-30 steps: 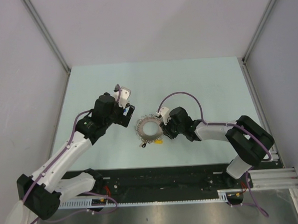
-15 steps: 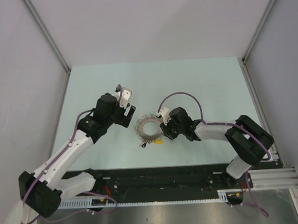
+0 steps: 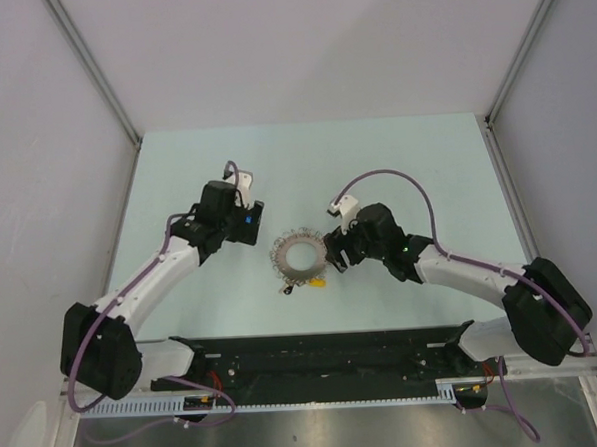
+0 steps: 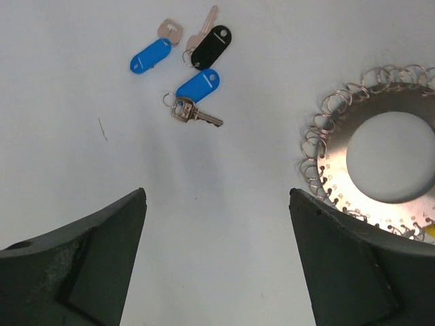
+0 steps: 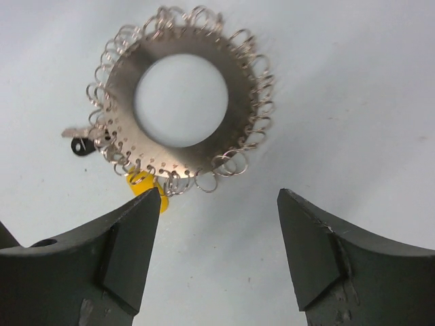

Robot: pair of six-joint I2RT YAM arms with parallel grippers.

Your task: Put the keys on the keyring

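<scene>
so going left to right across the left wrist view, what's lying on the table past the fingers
blue-tagged key → black-tagged key → keyring; the second blue-tagged key overlaps the black one, so it is left out

Keyring (image 3: 284,256) lies flat on pale table (image 3: 416,167), between the two arms. Left gripper (image 3: 249,227) near its upper-left. Right gripper (image 3: 334,253) just beside its right edge. Yellow-headed key (image 3: 319,279) at its lower rim.
</scene>
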